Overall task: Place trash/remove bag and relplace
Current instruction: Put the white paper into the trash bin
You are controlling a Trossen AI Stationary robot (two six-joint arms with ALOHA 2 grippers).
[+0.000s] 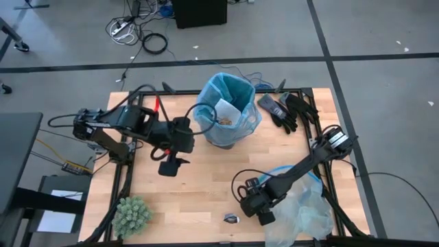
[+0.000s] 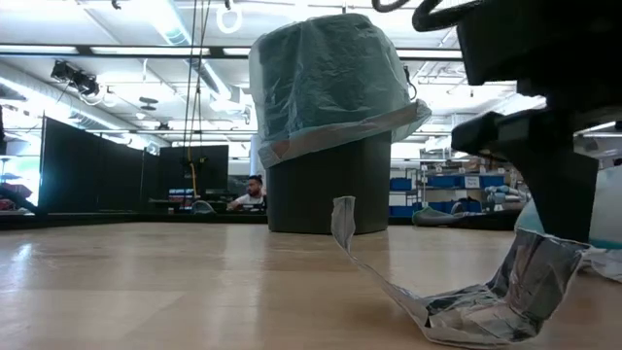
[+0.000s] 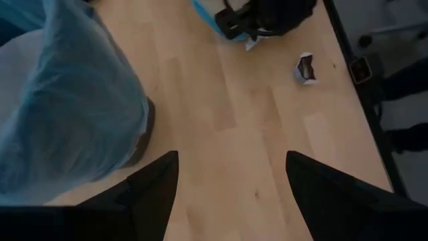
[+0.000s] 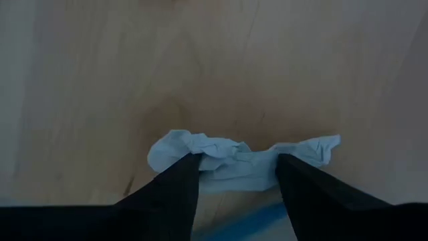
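One sky-blue crinkly bag lines the bin, paper scraps inside.

I could read no text, label, brand, number or sign anywhere. The crumpled silver-and-dark wrapper lying on the light wooden table, in front of the dark bin lined with sky-blue plastic, carried some print, but I could not make it out. The white paper sheets left of the table looked blank to me.
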